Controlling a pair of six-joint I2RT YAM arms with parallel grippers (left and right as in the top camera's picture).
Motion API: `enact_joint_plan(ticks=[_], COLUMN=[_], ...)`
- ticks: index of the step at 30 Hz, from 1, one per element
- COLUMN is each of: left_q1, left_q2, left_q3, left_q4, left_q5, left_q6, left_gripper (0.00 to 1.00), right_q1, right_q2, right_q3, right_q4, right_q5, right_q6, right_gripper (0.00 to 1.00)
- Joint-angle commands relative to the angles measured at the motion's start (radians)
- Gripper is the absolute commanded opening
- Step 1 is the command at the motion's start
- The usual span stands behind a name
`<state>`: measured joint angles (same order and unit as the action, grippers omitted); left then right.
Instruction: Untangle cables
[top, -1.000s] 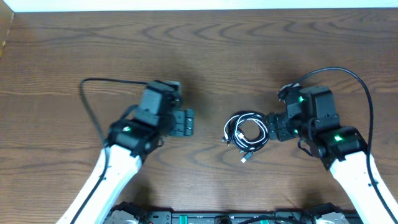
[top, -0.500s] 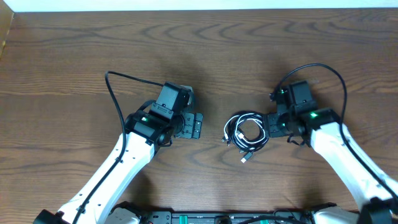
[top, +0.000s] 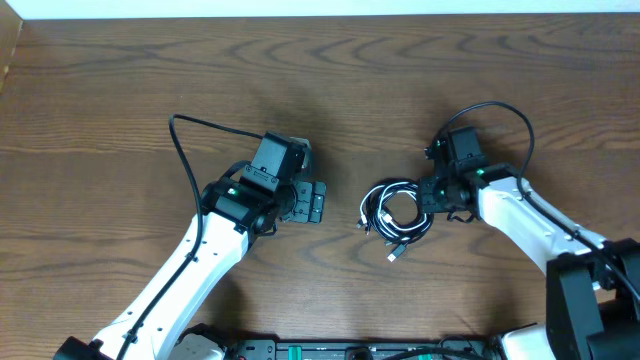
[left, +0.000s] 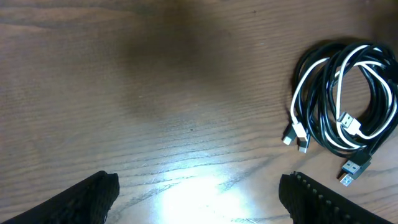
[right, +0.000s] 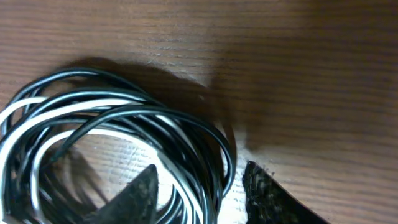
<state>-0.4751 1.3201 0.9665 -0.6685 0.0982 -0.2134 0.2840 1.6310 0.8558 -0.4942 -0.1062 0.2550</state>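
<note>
The cables (top: 397, 212) are coiled at 3 o'clock from the wide-open left gripper (top: 318, 202) and straddled at their 3 o'clock rim by the parted right gripper (right: 198, 186), so several strands may be pinched together and the tangle tightened.

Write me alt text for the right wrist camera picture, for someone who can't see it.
A coil of thin black cables and one white one lies on a dark wooden table, filling the lower left. The open right gripper straddles the coil's right edge, one dark fingertip inside the loop, one outside.
</note>
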Motion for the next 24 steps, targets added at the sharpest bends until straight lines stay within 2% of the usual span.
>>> enact_joint_plan(ticks=[1,5,6,7,8,11,14,17,19,21,24], left_q1=[-0.002,-0.002,-0.002,-0.002,-0.002,-0.002,-0.002,-0.002,-0.002,-0.002,-0.002], left_q2=[-0.001,-0.001,-0.001,-0.001,-0.001,-0.001,-0.001,-0.001,-0.001,-0.001,-0.001], left_q3=[0.028,0.028,0.028,0.028,0.028,0.028,0.028,0.028,0.028,0.028,0.028], left_q4=[0.0,0.0,0.0,0.0,0.0,0.0,0.001,0.001,0.001,0.0,0.001], left_q5=[-0.013,-0.013,-0.013,-0.013,-0.013,-0.013,-0.013,-0.013,-0.013,-0.013,-0.013], left_q6=[-0.01,-0.01,-0.01,-0.01,-0.01,-0.01,-0.01,-0.01,-0.01,-0.01,-0.01], left_gripper=[0.88,0.88,0.88,0.88,0.88,0.88,0.88,0.88,0.88,0.88,0.88], right_q1=[0.006,0.006,0.006,0.006,0.006,0.005,-0.004,-0.019,-0.029,-0.035,-0.031], right_q2=[0.028,0.06,0.066,0.067,0.067,0.061,0.04,-0.003,-0.042,-0.084,-0.138], right_q3=[0.018,0.018,0.018,0.018,0.018,0.026,0.07,0.141,0.192,0.222,0.234], right_q4=[0.005,0.004,0.005,0.005,0.008,0.034,0.038,0.039,0.031,0.01,-0.072], right_q5=[-0.005,-0.01,-0.013,-0.018,-0.023,-0.087,-0.238,-0.442,-0.494,-0.394,-0.048], right_q6=[0.054,0.082,0.088,0.09,0.09,0.089,0.087,0.012,-0.013,0.009,0.141], right_gripper=[0.37,0.31,0.22,0.09,0.01,0.01,0.01,0.01,0.01,0.01,0.01])
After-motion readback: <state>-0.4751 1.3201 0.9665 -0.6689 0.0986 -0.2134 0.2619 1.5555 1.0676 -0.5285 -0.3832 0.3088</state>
